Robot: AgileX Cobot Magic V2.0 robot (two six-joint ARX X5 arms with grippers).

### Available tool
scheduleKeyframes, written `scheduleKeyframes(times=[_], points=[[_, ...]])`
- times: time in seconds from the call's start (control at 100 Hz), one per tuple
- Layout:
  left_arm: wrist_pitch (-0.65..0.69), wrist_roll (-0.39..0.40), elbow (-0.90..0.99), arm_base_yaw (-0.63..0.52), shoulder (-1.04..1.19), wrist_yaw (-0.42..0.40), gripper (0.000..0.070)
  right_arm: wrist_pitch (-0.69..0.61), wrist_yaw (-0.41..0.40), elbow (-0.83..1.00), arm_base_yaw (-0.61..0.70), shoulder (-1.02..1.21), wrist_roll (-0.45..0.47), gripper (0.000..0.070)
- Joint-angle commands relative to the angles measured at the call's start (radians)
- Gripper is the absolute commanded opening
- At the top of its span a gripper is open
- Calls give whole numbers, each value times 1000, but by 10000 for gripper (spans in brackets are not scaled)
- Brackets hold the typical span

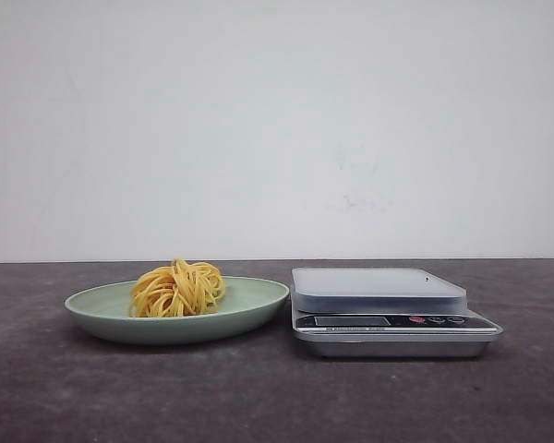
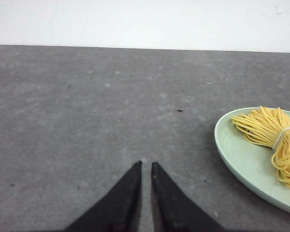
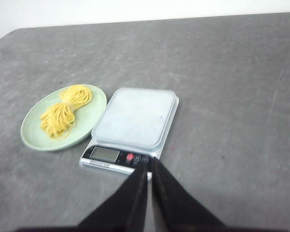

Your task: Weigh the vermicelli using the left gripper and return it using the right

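Observation:
The vermicelli (image 1: 177, 288), a clump of yellow noodle loops, lies on a pale green plate (image 1: 249, 300) left of a silver kitchen scale (image 1: 379, 291) whose pan is bare. In the left wrist view my left gripper (image 2: 146, 165) is shut and empty above bare table, to the left of the plate (image 2: 241, 159) and vermicelli (image 2: 270, 130). In the right wrist view my right gripper (image 3: 150, 162) is shut and empty, high over the table, short of the scale; the plate (image 3: 89, 113) and vermicelli (image 3: 63, 113) lie beyond it. Neither gripper shows in the front view.
The dark grey table (image 1: 277, 397) carries only the plate and the scale. A plain white wall (image 1: 277, 129) stands behind the table's far edge. The scale's display (image 3: 104, 154) and red button (image 3: 130, 157) face the robot.

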Motion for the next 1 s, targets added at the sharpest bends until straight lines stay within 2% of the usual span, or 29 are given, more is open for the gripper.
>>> scheduleKeyframes(times=[0.0, 0.13, 0.24, 0.58, 0.85, 0.99], points=[[-4, 10, -18, 0, -1, 5, 0, 93, 40, 6, -9, -1, -55, 7], [-5, 10, -18, 0, -1, 4, 0, 316, 96, -32, -42, -1, -154, 7], [-5, 10, -18, 0, -1, 4, 0, 448, 161, -128, -86, -6, -217, 7], [-5, 10, -18, 0, -1, 4, 0, 720, 170, -561, -231, -137, -219, 7], [-4, 10, -18, 0, -1, 5, 0, 767, 166, -728, -271, -209, -209, 7], [-5, 10, -18, 0, -1, 4, 0, 698, 163, -728, -271, -209, -211, 7]])
